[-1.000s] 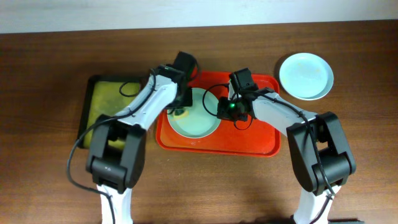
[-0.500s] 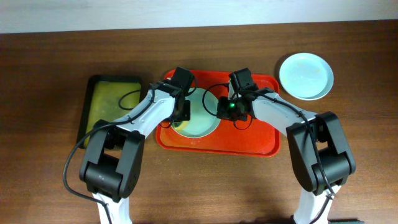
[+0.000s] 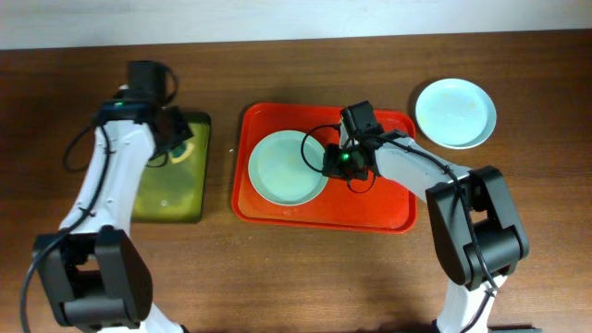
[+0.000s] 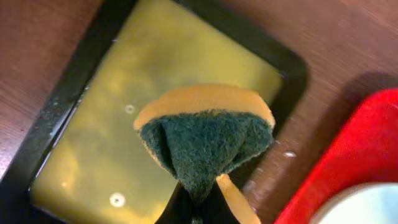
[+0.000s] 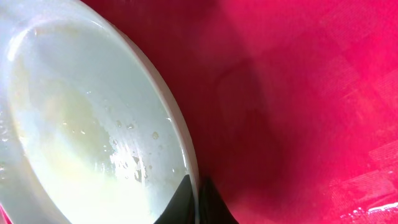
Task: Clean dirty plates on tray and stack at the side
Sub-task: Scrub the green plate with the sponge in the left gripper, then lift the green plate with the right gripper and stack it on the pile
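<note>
The pale blue-green round shallow plate point(image 3: 287, 166) lies face up on the large red rectangular plastic tray point(image 3: 370, 211), wet and faintly yellow-smeared. The right gripper point(image 5: 195, 198) pinches its near rim, one finger on each side, likely to steady it for scrubbing. The left gripper point(image 4: 198, 214) clamps a folded yellow sponge with green scouring face point(image 4: 205, 140), which juts beyond its fingertips over the smaller black tray with a yellow-green bottom point(image 4: 59, 109), probably to be put down there. A second pale plate point(image 3: 454, 112) rests on the table beyond the right fingers, seemingly the stack's start.
</note>
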